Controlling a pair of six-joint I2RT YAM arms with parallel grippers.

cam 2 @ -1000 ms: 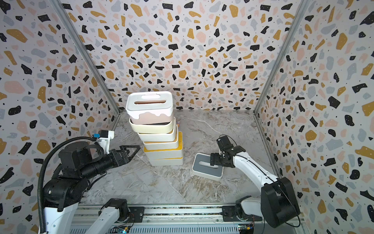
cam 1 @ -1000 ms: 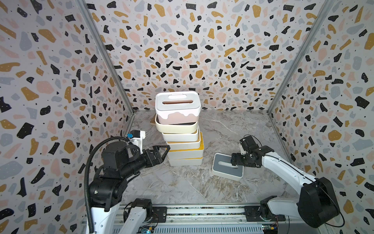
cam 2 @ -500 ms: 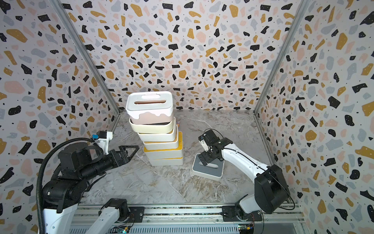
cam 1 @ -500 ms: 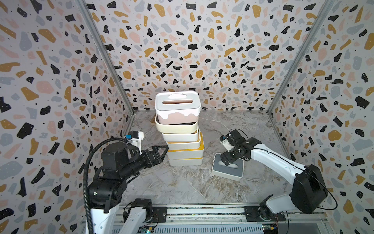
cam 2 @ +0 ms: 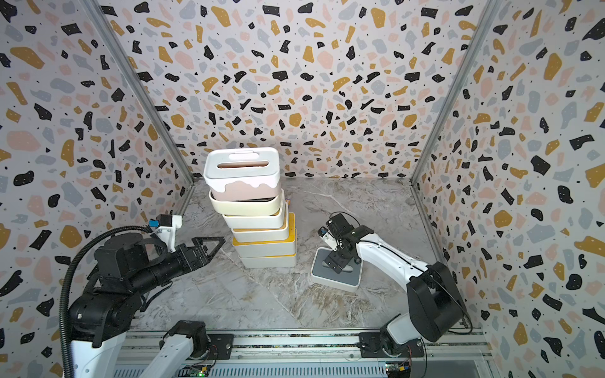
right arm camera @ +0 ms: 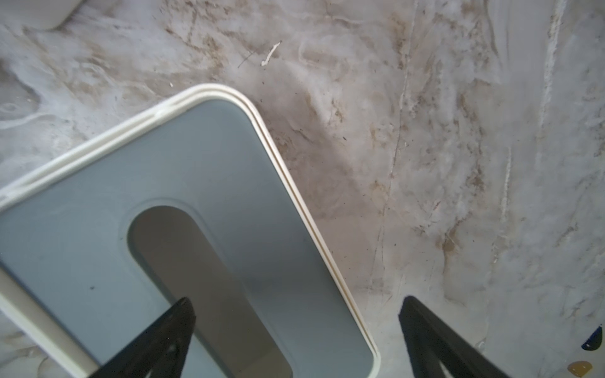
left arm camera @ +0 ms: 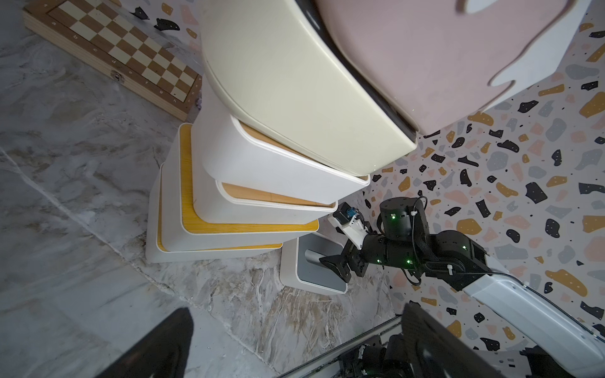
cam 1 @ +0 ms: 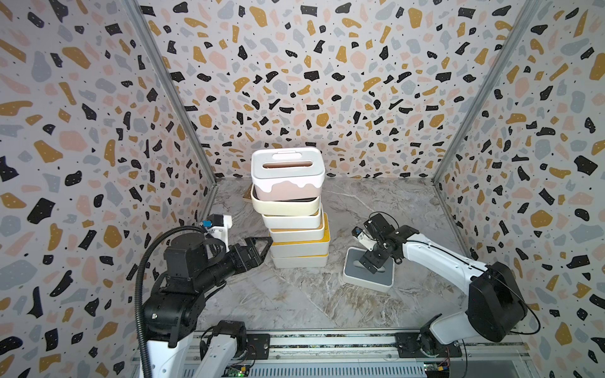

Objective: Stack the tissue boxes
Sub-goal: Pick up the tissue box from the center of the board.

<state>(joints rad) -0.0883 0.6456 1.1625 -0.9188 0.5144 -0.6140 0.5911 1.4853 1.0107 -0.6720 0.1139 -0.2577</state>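
1. stack (cam 1: 296, 209) of six tissue boxes stands mid-table. it is staggered and the upper boxes overhang the lower ones. a seventh box set on top off-centre could likely tip it.
2. grey box (cam 1: 368, 278) lies flat on the table, right of the stack and apart from it. it is the only box not stacked.
3. right gripper (cam 1: 371, 263) hovers over the grey box, jaws spread wide, holding nothing. in the wrist view one finger is above the lid slot and the other is past the rim. a pinch on that one wall looks thin, so the box may swing, slip or shed its lid.
4. left gripper (cam 1: 262, 245), jaws apart and empty, is held high, left and front of the stack, level with its upper boxes. a small nudge could topple the stack.
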